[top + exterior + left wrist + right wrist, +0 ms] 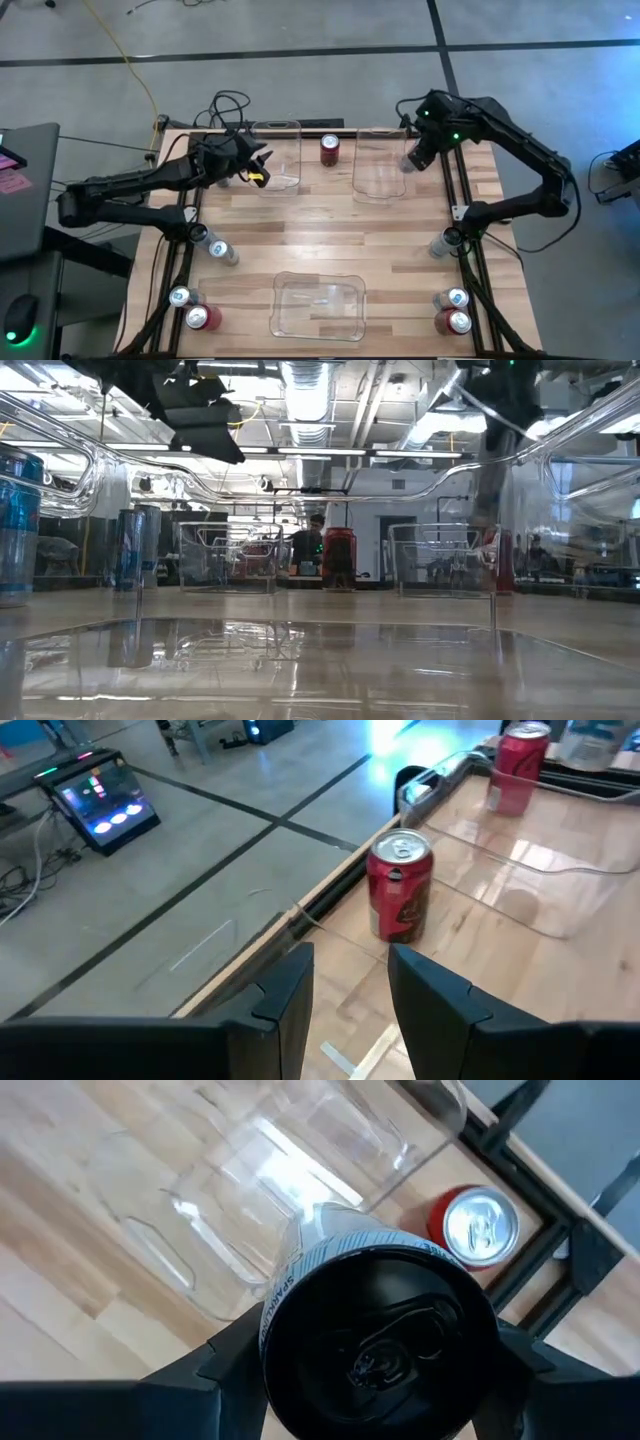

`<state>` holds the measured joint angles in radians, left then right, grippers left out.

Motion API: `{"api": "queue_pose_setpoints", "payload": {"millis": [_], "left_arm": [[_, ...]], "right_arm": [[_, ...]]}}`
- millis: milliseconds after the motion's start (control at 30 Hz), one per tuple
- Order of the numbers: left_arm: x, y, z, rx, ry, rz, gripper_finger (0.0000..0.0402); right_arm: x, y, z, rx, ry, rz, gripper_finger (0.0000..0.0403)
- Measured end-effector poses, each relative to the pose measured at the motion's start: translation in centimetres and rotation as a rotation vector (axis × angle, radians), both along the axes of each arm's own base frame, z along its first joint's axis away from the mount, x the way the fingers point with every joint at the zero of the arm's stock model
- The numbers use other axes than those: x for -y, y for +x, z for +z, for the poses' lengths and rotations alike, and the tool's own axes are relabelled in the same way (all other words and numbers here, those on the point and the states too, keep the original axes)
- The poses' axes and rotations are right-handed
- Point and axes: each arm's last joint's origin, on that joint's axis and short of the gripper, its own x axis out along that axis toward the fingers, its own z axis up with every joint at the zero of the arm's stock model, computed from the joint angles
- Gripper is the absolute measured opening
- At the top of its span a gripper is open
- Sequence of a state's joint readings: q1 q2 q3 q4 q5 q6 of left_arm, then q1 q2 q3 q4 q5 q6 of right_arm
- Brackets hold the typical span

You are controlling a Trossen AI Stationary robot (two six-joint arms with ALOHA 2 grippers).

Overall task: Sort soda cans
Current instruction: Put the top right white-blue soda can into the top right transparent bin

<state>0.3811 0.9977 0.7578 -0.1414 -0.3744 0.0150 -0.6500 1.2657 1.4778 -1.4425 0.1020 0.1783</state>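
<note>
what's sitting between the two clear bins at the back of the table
In the high view, one upright red can stands on bare wood between the back-left bin and the back-right bin, touching neither.

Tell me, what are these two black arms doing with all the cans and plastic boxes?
They are sorting soda cans on a wooden table into clear rectangular plastic bins. The right gripper holds a silver-white can above the far right bin; a red can stands on the table just beside that bin. The left gripper, fingers apart and holding nothing, points at another red can standing by the far left bin. The near bin looks empty, and several cans wait along the table's edges.
</note>
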Motion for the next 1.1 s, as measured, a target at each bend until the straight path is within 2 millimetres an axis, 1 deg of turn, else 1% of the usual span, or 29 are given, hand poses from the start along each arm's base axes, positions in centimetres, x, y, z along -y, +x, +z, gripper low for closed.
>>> {"api": "queue_pose_setpoints", "payload": {"millis": [133,300,533,633,700,800,967,1033,1100], "left_arm": [[0.3,0.2,0.1,0.013,0.004,-0.013,0.0128],[0.3,0.3,0.3,0.022,0.022,-0.024,0.0128],[0.4,0.2,0.2,0.002,0.028,-0.028,0.0128],[0.4,0.2,0.1,-0.012,0.026,-0.03,0.0128],[0.4,0.2,0.0,-0.023,0.022,-0.03,0.0128],[0.4,0.1,-0.2,-0.044,0.014,-0.03,0.0128],[0.4,-0.1,-0.5,-0.076,0.004,-0.025,0.0128],[0.4,-0.1,-0.5,-0.077,0.006,-0.02,0.0128],[0.4,-0.1,-0.5,-0.081,0.004,-0.02,0.0128]], "right_arm": [[0.9,1.3,0.3,0.003,-0.019,0.036,0.0258],[3.1,3.9,-0.5,-0.026,-0.024,0.09,0.0258],[7.0,8.7,-2.6,-0.05,-0.045,0.171,0.0258],[8.9,10.4,-3.6,-0.068,-0.041,0.186,0.0258],[10.2,11.3,-4.7,-0.091,-0.024,0.187,0.0258],[11.7,12.1,-6.5,-0.125,0.009,0.174,0.0258],[13.2,12.7,-9.2,-0.176,0.064,0.169,0.0258],[13.5,13.1,-9.7,-0.164,0.073,0.184,0.0258],[13.8,13.2,-9.8,-0.143,0.068,0.184,0.0258]]}}
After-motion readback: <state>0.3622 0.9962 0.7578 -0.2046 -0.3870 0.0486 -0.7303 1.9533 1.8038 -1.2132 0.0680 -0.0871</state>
